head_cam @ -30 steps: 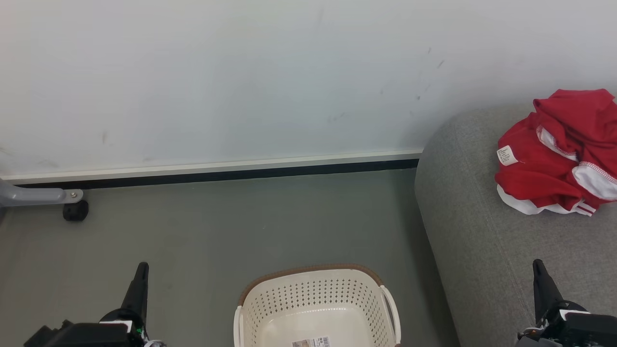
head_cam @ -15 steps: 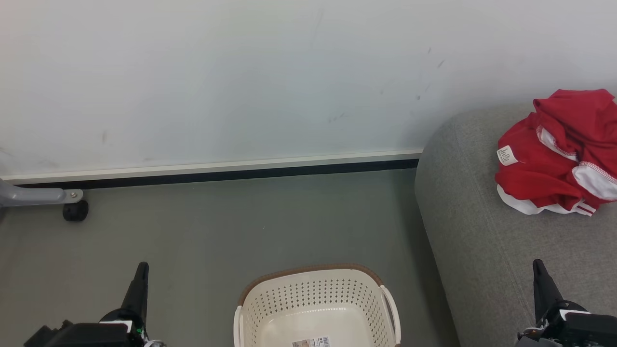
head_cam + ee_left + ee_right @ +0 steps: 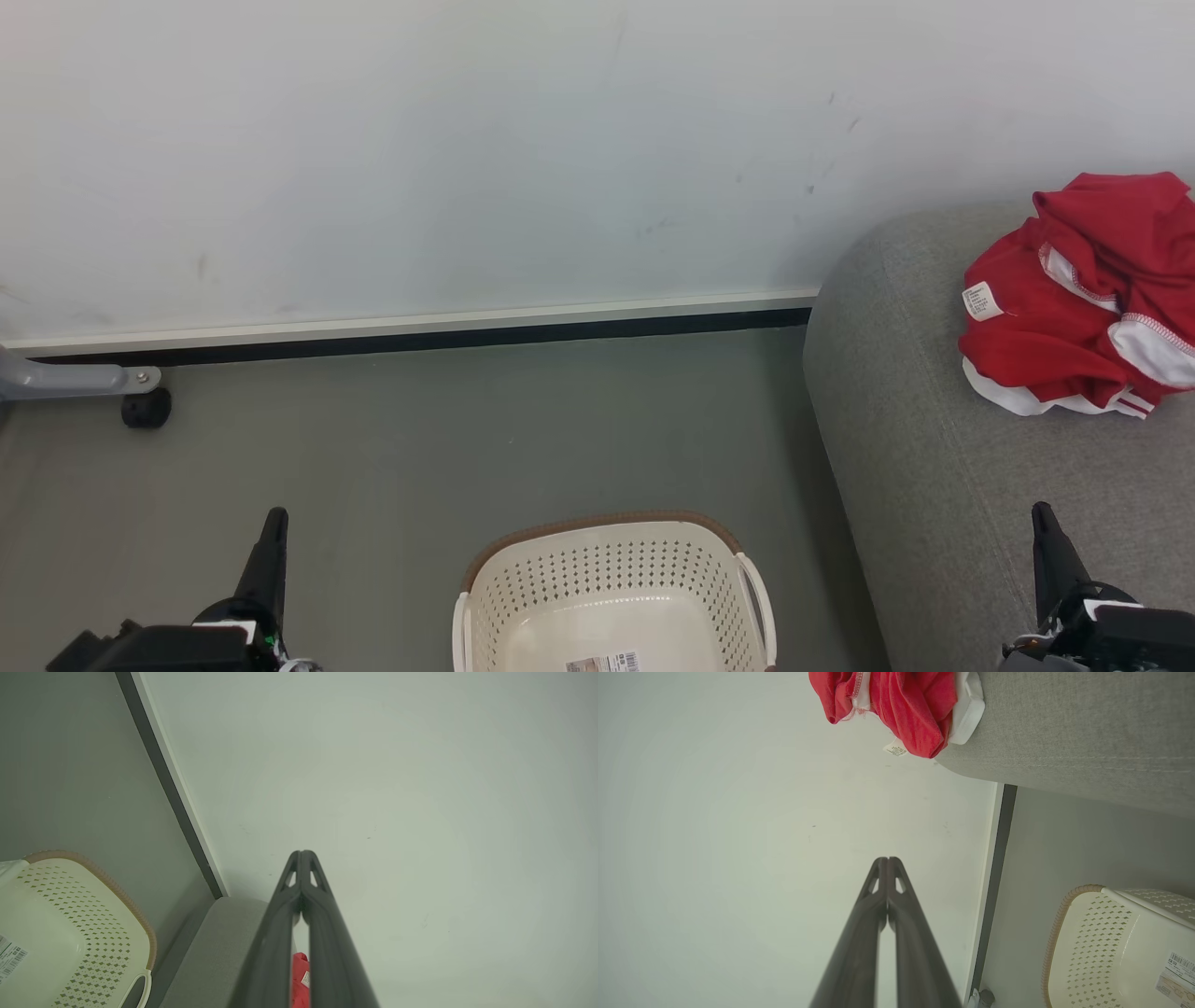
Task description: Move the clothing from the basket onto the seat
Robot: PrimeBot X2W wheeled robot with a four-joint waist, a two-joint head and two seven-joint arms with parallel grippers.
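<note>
head view: the left pincer (image 3: 274, 523) was closed, empty; right of the basket (image 3: 597, 525), the clothing (image 3: 1055, 327) lay heaped on the seat (image 3: 934, 485), above the closed, empty right pincer (image 3: 1041, 518). it looked light and limp, likely best pinched at a raised fold.

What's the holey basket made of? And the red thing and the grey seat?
The basket looks like smooth cream plastic, moulded with rows of holes. The clothing seems soft fabric: it crumples in folds, with stitched white trim. The seat looks like grey woven cloth, grainy, with a stitched seam.
</note>
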